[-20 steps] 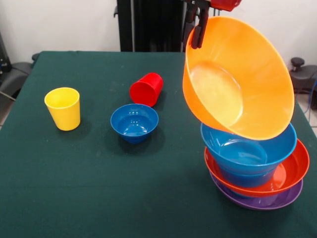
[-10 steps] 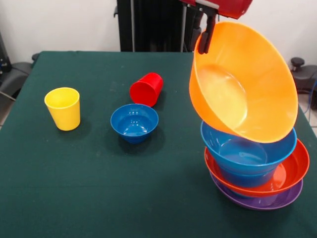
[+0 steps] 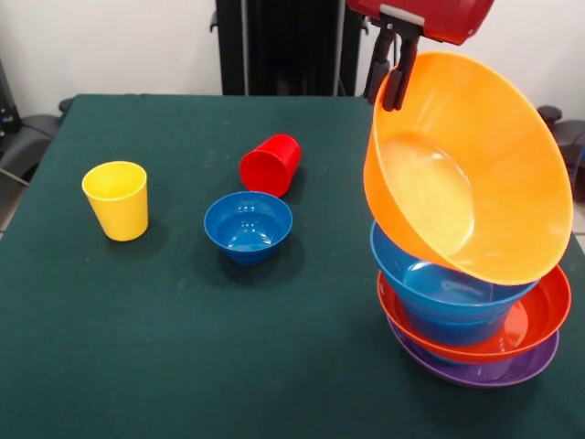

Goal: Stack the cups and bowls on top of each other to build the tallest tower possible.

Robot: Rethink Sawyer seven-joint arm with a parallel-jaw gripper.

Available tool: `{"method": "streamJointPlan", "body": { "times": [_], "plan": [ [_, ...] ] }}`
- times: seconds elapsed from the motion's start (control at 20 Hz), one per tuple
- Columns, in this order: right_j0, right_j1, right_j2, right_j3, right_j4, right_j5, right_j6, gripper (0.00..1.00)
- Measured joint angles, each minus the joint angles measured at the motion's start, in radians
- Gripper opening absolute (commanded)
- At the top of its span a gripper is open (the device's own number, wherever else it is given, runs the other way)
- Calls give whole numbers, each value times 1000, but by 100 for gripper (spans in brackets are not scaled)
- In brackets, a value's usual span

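Tower (image 3: pixel 471 320) at lower right of frame: three nested bowls, shallowest lowest. Largest bowl (image 3: pixel 471 169) tilted above it, upper right, rim pinched by gripper (image 3: pixel 393 78). Small bowl (image 3: pixel 248 225) upright at centre; tipped cup (image 3: pixel 271 165) just behind it. Upright cup (image 3: pixel 116 199) at left.

At the right of the frame you see the huge orange bowl (image 3: pixel 475 174) tilted steeply, its opening facing the upper right, its upper rim pinched by the hand (image 3: pixel 395 82). Its lower edge sits over the tower (image 3: pixel 471 320): a large blue bowl (image 3: pixel 439 293) nested in a red-orange bowl (image 3: pixel 535 315), on a shallow purple bowl (image 3: pixel 494 370). At centre a small blue bowl (image 3: pixel 248 225) stands upright, a red cup (image 3: pixel 271 165) lies on its side just behind it, and a yellow cup (image 3: pixel 116 199) stands upright at left.
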Motion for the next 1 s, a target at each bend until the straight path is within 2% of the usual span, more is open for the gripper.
{"method": "streamJointPlan", "body": {
  "times": [1.0],
  "plan": [
    [26,51,-43,-78,27,50,23,0]
  ]
}}
